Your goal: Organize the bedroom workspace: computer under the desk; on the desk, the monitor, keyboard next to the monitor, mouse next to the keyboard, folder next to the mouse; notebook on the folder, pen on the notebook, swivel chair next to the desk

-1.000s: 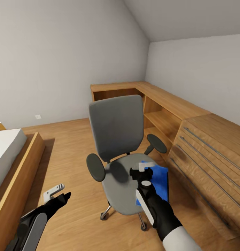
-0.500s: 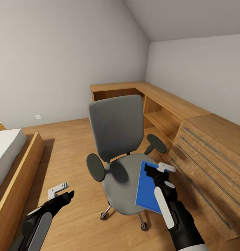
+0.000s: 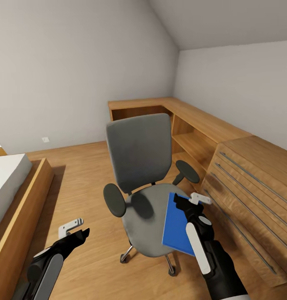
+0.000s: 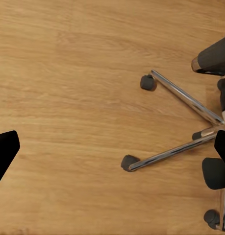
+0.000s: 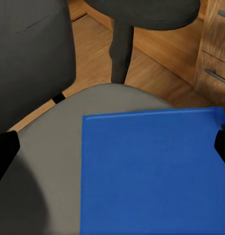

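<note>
The right gripper (image 3: pixel 193 201) has moved to the right over the blue folder (image 3: pixel 176 225) and now sits by the folder's far right corner, near the wooden drawers (image 3: pixel 247 200). More of the folder's blue top shows now. The left gripper (image 3: pixel 74 229) has come up a little and moved a bit toward the swivel chair (image 3: pixel 139 154).

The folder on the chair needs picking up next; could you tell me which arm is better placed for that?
Right. The right pincer hovers open at the folder's far edge on the chair seat, while the left pincer hangs low over the floor, away from the seat.
</note>
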Controlling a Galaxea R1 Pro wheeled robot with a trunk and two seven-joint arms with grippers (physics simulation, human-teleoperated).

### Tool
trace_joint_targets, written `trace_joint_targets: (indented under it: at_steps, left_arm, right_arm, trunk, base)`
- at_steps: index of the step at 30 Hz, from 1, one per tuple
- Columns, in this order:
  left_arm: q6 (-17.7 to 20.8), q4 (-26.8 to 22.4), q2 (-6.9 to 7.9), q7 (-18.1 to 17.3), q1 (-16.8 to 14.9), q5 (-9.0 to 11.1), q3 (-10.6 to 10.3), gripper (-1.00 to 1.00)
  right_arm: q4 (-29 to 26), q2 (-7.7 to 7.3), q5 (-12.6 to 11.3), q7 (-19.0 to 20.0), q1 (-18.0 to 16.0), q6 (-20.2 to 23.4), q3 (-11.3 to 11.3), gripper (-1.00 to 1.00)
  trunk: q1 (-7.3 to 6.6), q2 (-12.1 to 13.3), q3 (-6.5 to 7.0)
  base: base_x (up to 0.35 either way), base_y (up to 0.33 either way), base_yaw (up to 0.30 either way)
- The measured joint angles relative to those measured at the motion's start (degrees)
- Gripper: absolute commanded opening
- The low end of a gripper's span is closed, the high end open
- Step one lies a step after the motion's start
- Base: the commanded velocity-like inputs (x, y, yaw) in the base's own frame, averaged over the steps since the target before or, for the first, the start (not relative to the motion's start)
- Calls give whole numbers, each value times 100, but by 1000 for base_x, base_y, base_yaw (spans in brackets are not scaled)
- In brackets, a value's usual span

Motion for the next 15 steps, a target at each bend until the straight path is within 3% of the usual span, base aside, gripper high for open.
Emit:
trace_joint_targets:
  at_steps: [1,2,6,13,15]
  left_arm:
    - [-1,0,0,-1,0,0,0,100]
    - [-3,2,2,-5,-3,2,2,100]
    - [-1,2,6,-6,-3,2,4,100]
    - [5,1,9,-6,0,5,7,100]
    - [5,1,9,-6,1,8,9,100]
  right_arm:
    - [-5,-1,-2,0,10,-1,-1,100]
    - [-90,-46,-606,1,59,13,-117,100]
    - [-94,-154,-907,6,65,13,-222,100]
    - [-100,-485,-2034,8,67,16,-446,100]
    - [-100,-539,-2233,7,67,14,-482,100]
  trunk:
    - [0,0,0]
    - [4,1,2]
    - [3,0,9]
    - [4,0,17]
    - [4,0,17]
  base:
    - [-316,0,-215]
    - [-320,0,-223]
    - [-326,0,-237]
    - [-332,0,-173]
    - [-333,0,-53]
